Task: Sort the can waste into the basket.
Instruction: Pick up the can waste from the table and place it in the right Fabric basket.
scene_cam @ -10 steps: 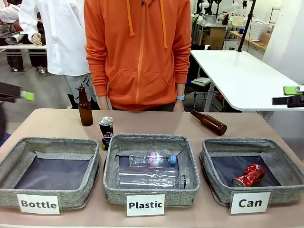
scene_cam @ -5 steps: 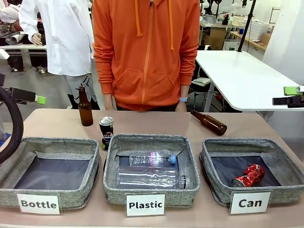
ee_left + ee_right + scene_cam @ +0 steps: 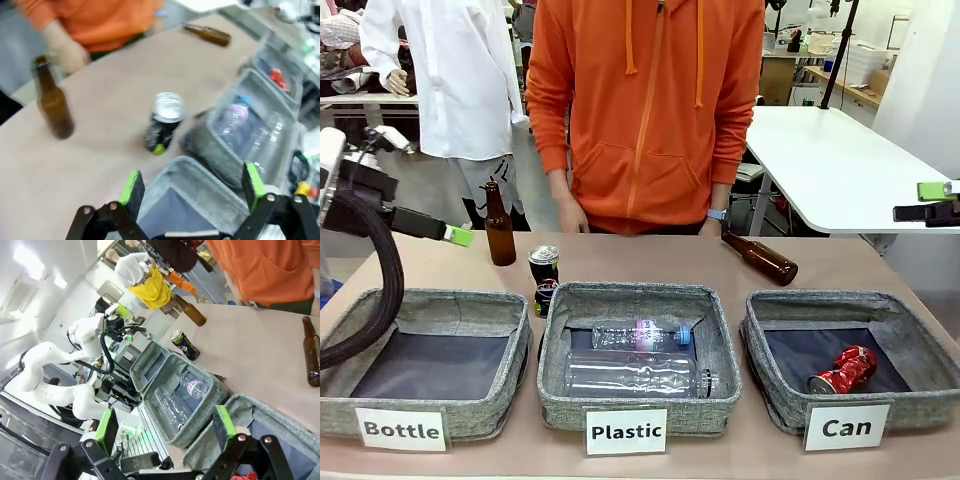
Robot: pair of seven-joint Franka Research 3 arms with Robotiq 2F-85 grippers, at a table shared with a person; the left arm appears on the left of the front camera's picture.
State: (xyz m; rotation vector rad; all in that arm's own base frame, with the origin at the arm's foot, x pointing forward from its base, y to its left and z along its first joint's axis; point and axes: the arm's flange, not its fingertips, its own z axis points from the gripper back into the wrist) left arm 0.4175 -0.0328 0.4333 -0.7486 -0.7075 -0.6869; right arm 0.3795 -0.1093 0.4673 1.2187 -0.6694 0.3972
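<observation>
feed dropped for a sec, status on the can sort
Left and right jaws open, empty. Red can in Can basket; black can upright on table, outside. Brown bottle stands close by it.

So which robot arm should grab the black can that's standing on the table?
Probably the left. The left end effector hangs open close to the black can, which is straight ahead of it. The right end effector is far off on the other side, by the Can basket.

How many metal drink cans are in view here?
2. A dented red metal can lies inside the grey woven basket labelled "Can"; a black-and-silver patterned can stands upright on the table by the "Plastic" basket's far left corner.
</observation>
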